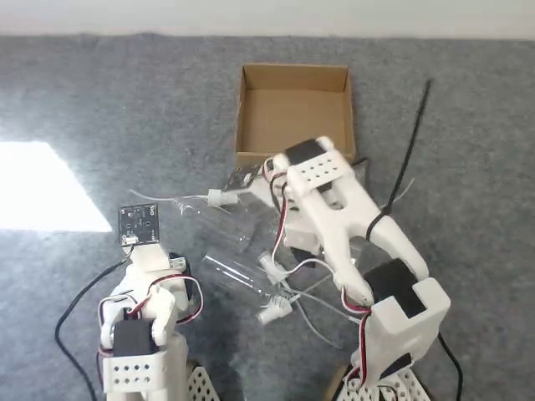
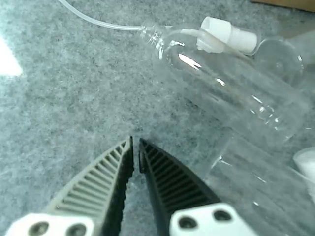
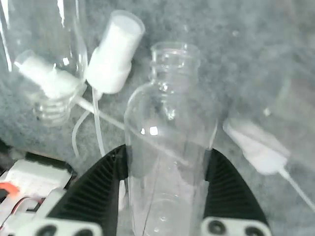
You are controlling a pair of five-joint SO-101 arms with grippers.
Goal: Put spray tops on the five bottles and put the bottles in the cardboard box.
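The right gripper's point(image 3: 166, 155) black fingers are clamped on either side of a clear bottle point(image 3: 170, 123), on its body below the shoulder. Its open threaded neck points away and is free. A loose spray top point(image 3: 114, 54) with a thin tube lies just beside that neck on the grey surface point(image 3: 256, 49).

The left gripper point(image 2: 136, 145) hangs empty with its fingers together, near other bottles point(image 2: 231, 93) lying on their sides. From above, the bottles cluster at 6 o'clock of the cardboard box point(image 1: 292, 117), and none is boxed yet.

The bottle looks light, thin-walled and slick, and a hard squeeze would likely dent it or make it slip out. Mid-body seems the soundest hold. The top's tube looks limp.
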